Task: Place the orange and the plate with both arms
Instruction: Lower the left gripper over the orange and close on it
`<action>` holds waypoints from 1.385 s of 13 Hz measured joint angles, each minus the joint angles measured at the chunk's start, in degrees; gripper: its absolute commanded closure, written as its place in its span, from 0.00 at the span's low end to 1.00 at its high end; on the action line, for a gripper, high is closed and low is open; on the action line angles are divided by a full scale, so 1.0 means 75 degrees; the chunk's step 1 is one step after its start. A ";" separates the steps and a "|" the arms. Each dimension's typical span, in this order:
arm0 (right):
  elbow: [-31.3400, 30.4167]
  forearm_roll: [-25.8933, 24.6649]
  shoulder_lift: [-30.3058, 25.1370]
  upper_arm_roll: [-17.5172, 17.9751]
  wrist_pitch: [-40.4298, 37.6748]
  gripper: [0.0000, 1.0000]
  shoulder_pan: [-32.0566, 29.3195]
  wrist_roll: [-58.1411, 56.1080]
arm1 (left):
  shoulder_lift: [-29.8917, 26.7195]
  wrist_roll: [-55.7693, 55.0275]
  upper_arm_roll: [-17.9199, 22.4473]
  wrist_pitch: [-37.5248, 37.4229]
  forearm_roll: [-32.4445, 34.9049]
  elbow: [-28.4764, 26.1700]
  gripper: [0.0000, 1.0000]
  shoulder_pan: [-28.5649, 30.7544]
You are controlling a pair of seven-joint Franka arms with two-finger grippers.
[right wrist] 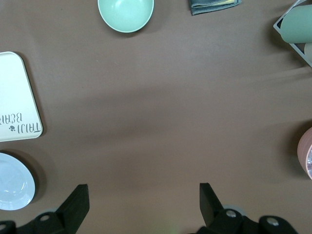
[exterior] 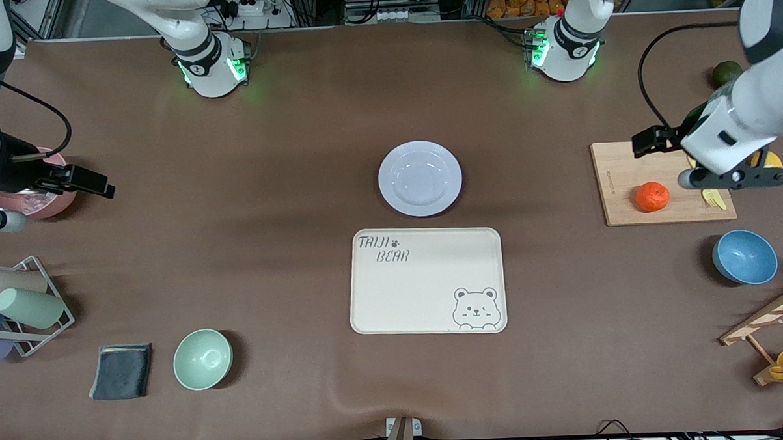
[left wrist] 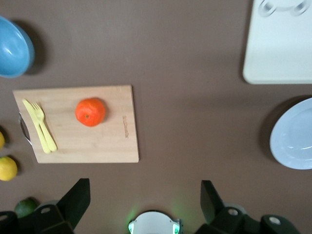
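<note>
The orange (exterior: 652, 196) sits on a wooden cutting board (exterior: 625, 192) toward the left arm's end of the table, with a yellow fork (left wrist: 40, 125) lying on the same board nearer that end. The left gripper (left wrist: 142, 204) hangs over the board's edge and the bare brown table (exterior: 234, 186) just beside it — its fingers (left wrist: 74, 200) are spread wide with nothing between them. In the left wrist view the orange lies well apart from both fingertips, off toward the one finger rather than centred in the gap.

The plate (exterior: 420, 178) rests mid-table, just beside the cream bear tray (exterior: 426, 280) and farther from the front camera than it; the two are close but not touching. The right gripper (right wrist: 142, 204) hovers over bare cloth toward the right arm's end of the table, near a pink bowl (exterior: 39, 200) — its fingers (right wrist: 75, 202) are likewise parted and empty. In the right wrist view the plate shows only at the frame's edge, well apart from the fingers.

A blue bowl (exterior: 744, 257) stands nearer the front camera than the board. A green bowl (exterior: 202, 359) and a folded dark cloth (exterior: 121, 371) lie close to the front camera toward the right arm's end.
</note>
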 measured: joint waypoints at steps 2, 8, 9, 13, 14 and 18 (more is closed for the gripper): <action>0.0000 0.0022 0.0007 0.0000 -0.0005 0.00 -0.0002 0.0000 | -0.0041 0.0004 0.0001 0.0601 0.0009 -0.0734 0.00 0.0165; -0.0004 0.0256 0.0042 -0.0005 -0.0057 0.00 -0.0013 0.0000 | -0.0121 0.0153 -0.0003 0.2431 0.0777 -0.2741 0.00 0.0610; -0.0005 0.0284 0.0047 -0.0009 -0.0057 0.00 -0.0018 0.0000 | -0.0122 0.0154 -0.0014 0.2634 0.0875 -0.2991 0.00 0.0608; -0.0007 0.0378 0.0089 -0.0031 -0.0064 0.00 -0.0048 0.0000 | -0.0108 0.0177 -0.0010 0.3624 0.1341 -0.3850 0.00 0.0672; -0.0007 0.0404 0.0100 -0.0037 -0.0070 0.00 -0.0065 0.0000 | -0.0082 0.0307 -0.0009 0.3793 0.1483 -0.3932 0.00 0.0764; -0.0007 0.0471 0.0125 -0.0047 -0.0082 0.00 -0.0110 0.0000 | 0.0272 0.1318 0.0001 0.4416 0.1599 -0.4017 0.00 0.1348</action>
